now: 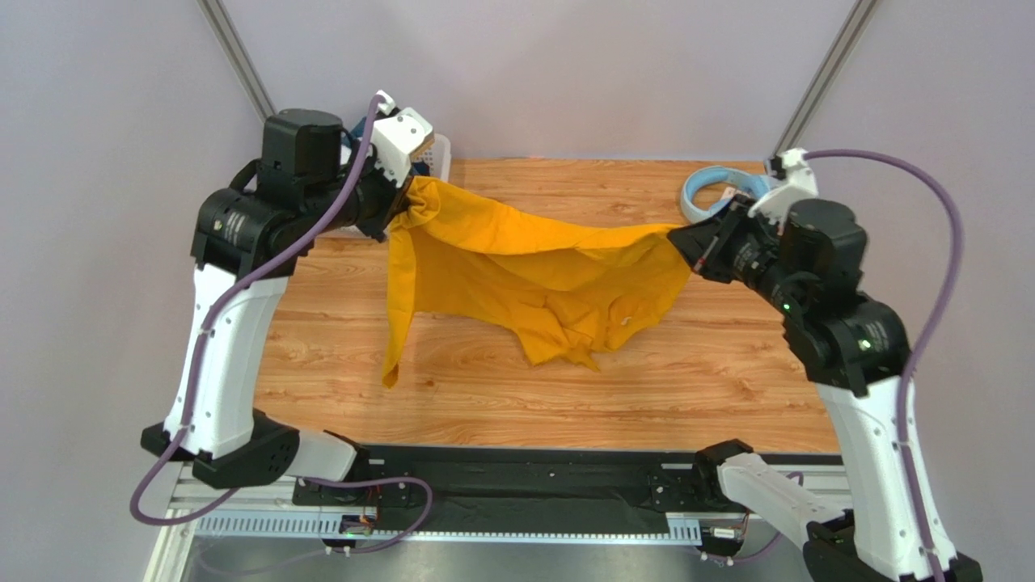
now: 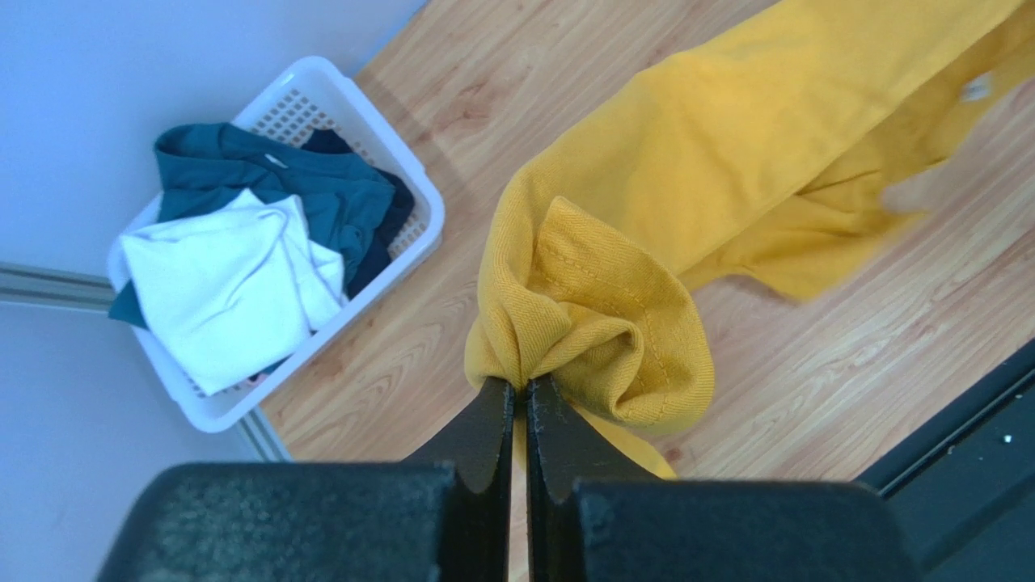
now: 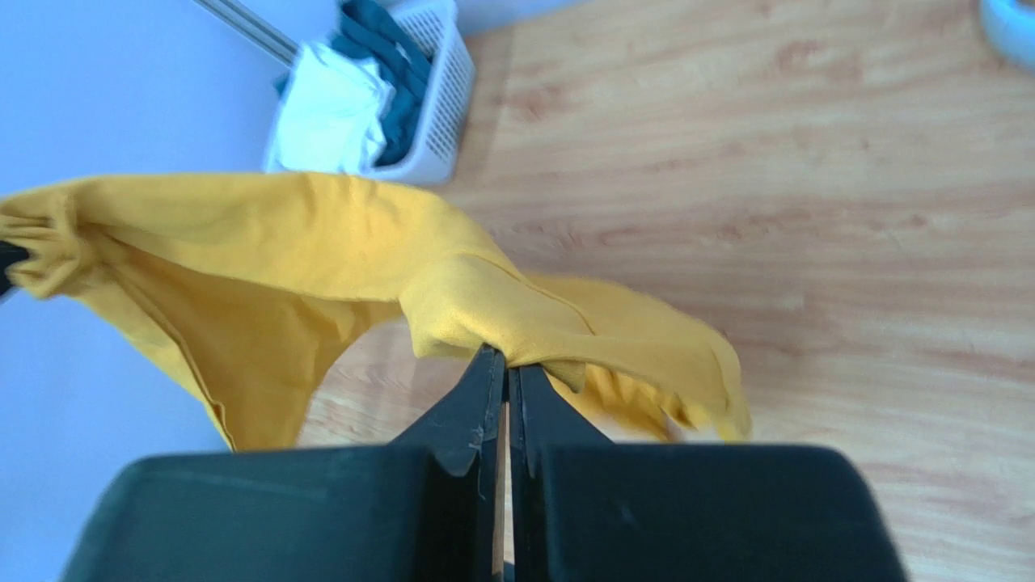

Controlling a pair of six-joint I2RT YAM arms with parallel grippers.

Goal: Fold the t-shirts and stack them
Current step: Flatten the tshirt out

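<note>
You have a wood-grain surface between plain pale walls, a white basket at its far left corner. Your left claw and right claw are each clamped on an edge of the mustard t-shirt, which hangs stretched between them, its middle sagging toward the surface

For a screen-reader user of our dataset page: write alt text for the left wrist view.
The left gripper, shut, pinches a bunched edge of the mustard-yellow t-shirt, which stretches away to the upper right above the wooden table. To the left, a white lattice basket holds a white garment and a dark teal garment.
</note>
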